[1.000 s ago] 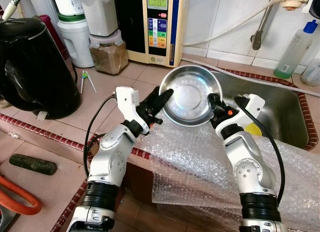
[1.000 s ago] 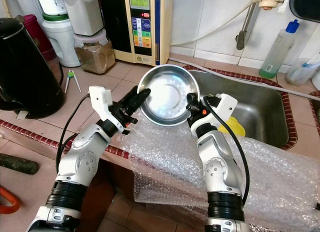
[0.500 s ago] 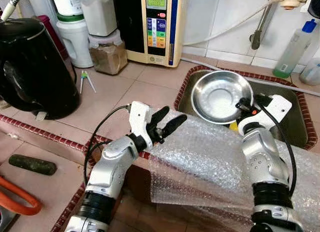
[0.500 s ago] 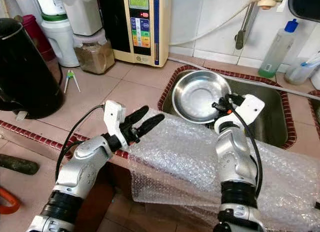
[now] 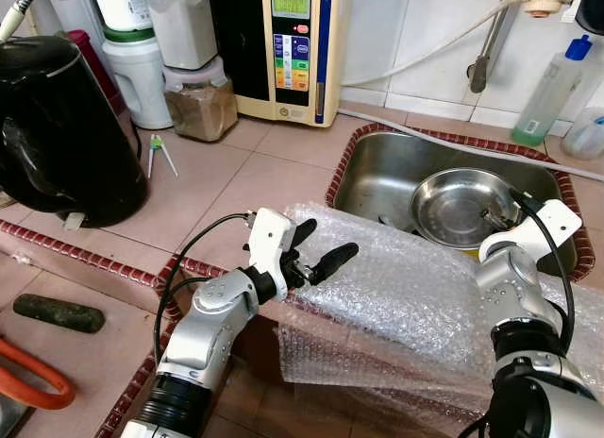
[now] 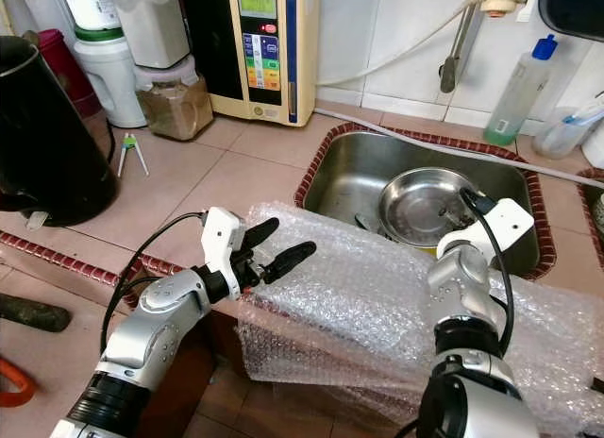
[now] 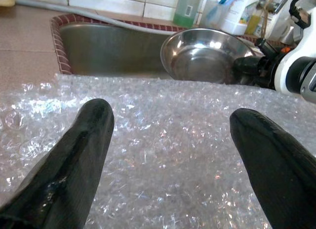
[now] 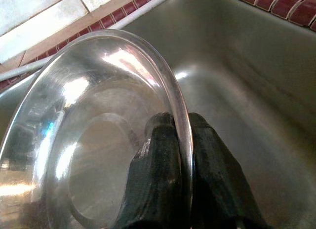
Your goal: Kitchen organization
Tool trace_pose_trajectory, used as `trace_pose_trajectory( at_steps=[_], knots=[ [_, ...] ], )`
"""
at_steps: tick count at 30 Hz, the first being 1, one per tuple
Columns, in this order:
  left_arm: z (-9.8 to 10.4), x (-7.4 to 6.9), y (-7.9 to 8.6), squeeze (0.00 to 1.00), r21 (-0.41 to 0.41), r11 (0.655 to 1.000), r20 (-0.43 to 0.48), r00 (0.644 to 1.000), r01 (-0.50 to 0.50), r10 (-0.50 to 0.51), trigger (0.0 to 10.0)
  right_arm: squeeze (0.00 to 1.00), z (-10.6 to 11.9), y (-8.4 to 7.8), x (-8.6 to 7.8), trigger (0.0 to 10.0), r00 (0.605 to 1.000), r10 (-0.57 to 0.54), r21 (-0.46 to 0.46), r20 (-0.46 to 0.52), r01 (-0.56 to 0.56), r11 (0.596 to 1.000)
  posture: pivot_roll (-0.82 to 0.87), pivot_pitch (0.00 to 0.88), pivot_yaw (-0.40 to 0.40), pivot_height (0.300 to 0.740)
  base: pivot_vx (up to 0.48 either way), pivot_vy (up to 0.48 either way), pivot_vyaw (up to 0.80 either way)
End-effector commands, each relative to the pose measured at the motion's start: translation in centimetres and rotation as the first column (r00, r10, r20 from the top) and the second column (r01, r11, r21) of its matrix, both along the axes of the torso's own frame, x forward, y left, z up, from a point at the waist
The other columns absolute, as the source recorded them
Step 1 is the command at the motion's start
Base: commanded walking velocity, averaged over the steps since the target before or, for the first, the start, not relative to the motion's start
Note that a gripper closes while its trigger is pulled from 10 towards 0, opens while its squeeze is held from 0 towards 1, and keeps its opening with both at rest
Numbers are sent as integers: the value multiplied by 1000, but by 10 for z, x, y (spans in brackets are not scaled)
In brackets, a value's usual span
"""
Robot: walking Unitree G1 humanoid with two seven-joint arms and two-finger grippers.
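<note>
The steel bowl [image 5: 465,207] is held up at the mouth of the sink [image 5: 377,174], its rim pinched between the fingers of the right end effector [image 8: 178,140], whose arm reaches forward over the bubble wrap [image 5: 415,296]. The left end effector [image 5: 316,249] hovers with fingers spread just above the wrap at the desk [image 5: 236,174] edge, forearm angled up from below.

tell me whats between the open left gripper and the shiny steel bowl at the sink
A crinkled sheet of clear bubble wrap stretches from the left gripper to the sink rim, with the round steel bowl beyond, in the left wrist view.
</note>
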State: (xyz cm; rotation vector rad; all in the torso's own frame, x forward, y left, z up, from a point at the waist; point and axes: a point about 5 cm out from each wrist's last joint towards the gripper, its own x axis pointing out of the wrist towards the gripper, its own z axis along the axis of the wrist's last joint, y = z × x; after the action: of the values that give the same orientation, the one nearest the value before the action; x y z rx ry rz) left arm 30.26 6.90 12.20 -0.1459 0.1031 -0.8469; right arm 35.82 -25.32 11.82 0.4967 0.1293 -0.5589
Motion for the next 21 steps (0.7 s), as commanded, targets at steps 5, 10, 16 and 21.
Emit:
trace_pose_trajectory(
  at_steps=[5,10,16,21],
  knots=[
    [1,-5,-2,1000,32,999,9,1000,17,-18,10000,1000,-18,10,-1,10000,998,27,35,-58,-25,999,9,71,42,740,0,0,0],
    [-1,-7,-3,1000,43,999,2,1000,24,-24,10000,1000,-19,11,-1,10000,998,31,51,-55,-28,998,8,73,42,740,0,0,0],
    [-1,-7,-4,1000,45,999,0,1000,28,-28,10000,1000,-15,14,2,10000,998,56,53,-18,-55,997,7,75,41,740,0,0,0],
    [3,-4,-6,1000,30,999,12,1000,20,-20,10000,1000,-13,22,3,10000,992,123,-35,-11,-123,992,4,75,40,740,0,0,0]
  ],
)
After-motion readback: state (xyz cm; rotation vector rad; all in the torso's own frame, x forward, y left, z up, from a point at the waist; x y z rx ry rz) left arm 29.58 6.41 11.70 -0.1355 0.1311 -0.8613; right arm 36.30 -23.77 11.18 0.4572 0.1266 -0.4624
